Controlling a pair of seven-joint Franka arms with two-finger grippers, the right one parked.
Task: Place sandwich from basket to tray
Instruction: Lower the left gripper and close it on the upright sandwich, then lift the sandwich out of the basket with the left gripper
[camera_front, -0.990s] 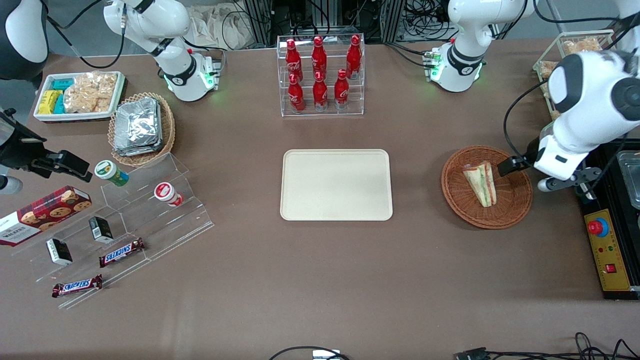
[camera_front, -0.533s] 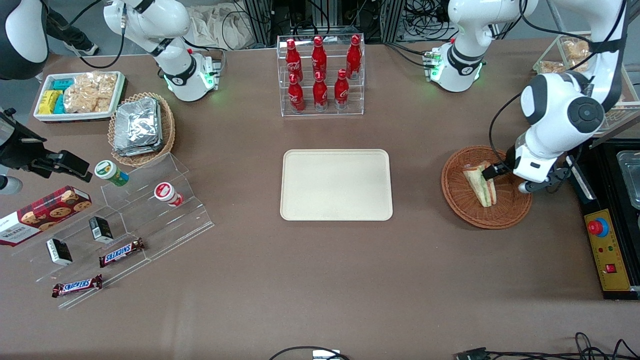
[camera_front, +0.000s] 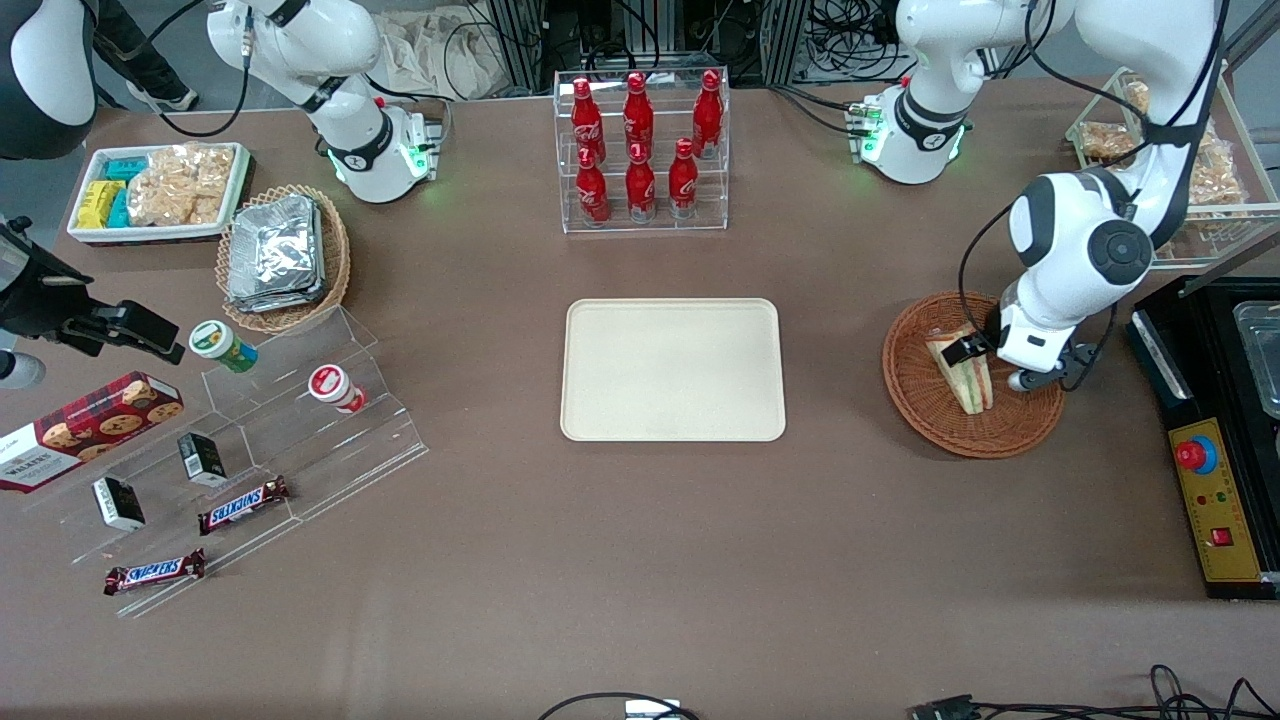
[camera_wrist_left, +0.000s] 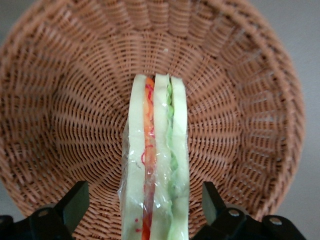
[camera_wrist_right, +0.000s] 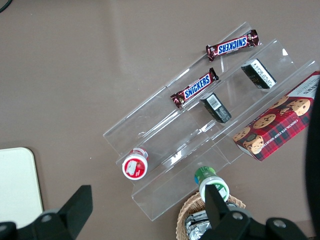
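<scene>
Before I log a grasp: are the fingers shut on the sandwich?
No: the gripper is open, its fingers clear of the sandwich between them.

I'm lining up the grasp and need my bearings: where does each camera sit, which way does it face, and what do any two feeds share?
Front view: high above the table, looking down at both arms; the gripper hangs over the sandwich in the basket; the tray lies mid-table.
Left wrist view: on the working arm, facing down into the basket; open fingers straddle the sandwich.
Right wrist view: on the parked arm, facing down at the Snickers bars on the clear rack.
Shared: front and left wrist views both show sandwich and basket.
</scene>
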